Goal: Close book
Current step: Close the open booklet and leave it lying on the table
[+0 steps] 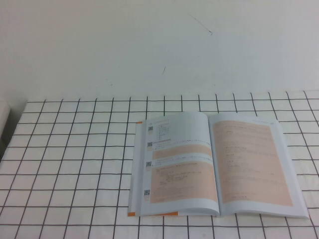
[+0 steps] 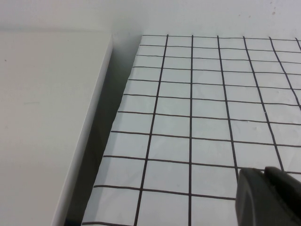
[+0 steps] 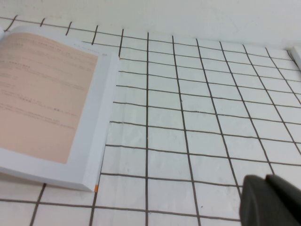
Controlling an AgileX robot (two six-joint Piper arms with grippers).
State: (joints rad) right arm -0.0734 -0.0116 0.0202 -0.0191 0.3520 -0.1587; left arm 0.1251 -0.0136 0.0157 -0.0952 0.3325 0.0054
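Nearest its own lens, the left hand (image 2: 267,190) shows only as a dark, matte, rounded tip low over the left part of the desk (image 1: 75,164). It holds nothing, and I cannot tell how far open it is. It hangs well apart from the task's thing, probably parked so that the way stays free. Beside that edge of the desk a plain white ledge (image 2: 47,117) runs along, with a shadowed gap between them.

The desk wears a white cloth ruled in thin black squares, slightly creased. Right of its middle lies the book (image 1: 214,164), open and face up, its spine gutter running away from the robot. It is a soft-covered volume with smooth white pages carrying pale peach panels of print. An orange cover edge (image 1: 159,214) peeps out under the left-hand leaves at the near corner. Both halves rest flat, so closing it likely means lifting one outer edge and folding it over the gutter.

The right hand (image 3: 269,200), another dark blunt tip, hovers above bare squares just off the book's right side. It is empty, and again its opening cannot be made out. It seems the better placed to reach that outer edge.
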